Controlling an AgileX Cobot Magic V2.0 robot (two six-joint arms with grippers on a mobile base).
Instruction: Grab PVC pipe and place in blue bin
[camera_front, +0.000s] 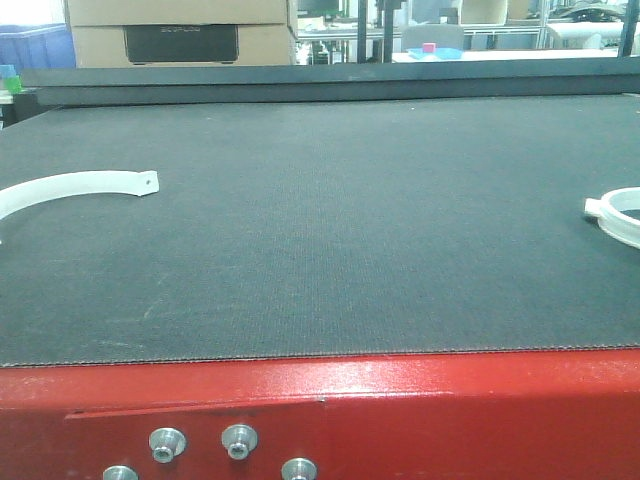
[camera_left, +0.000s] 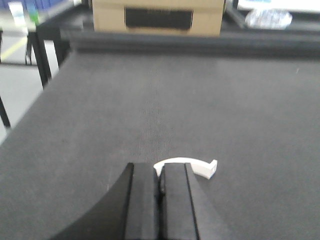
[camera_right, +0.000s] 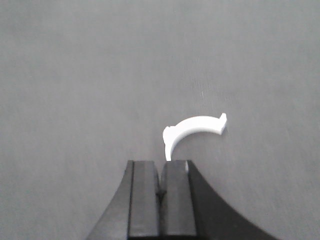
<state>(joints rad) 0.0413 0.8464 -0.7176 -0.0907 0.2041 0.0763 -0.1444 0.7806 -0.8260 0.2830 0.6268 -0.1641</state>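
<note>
The PVC pipe (camera_front: 75, 190) is a slim white arc lying flat on the dark mat at the far left, its left end cut off by the frame edge. In the left wrist view the same PVC pipe (camera_left: 186, 163) curves just beyond the tips of my left gripper (camera_left: 160, 167), which is shut on nothing. My right gripper (camera_right: 161, 165) is also shut and empty. A second white curved part (camera_right: 195, 127) lies just past its tips. Neither gripper shows in the front view. The blue bin is behind the table's far edge.
The second white curved part (camera_front: 620, 215) lies at the mat's right edge. The table has a red metal front (camera_front: 320, 410) with bolts. A cardboard box (camera_front: 180, 30) and a blue crate (camera_front: 35, 45) stand behind the far edge.
</note>
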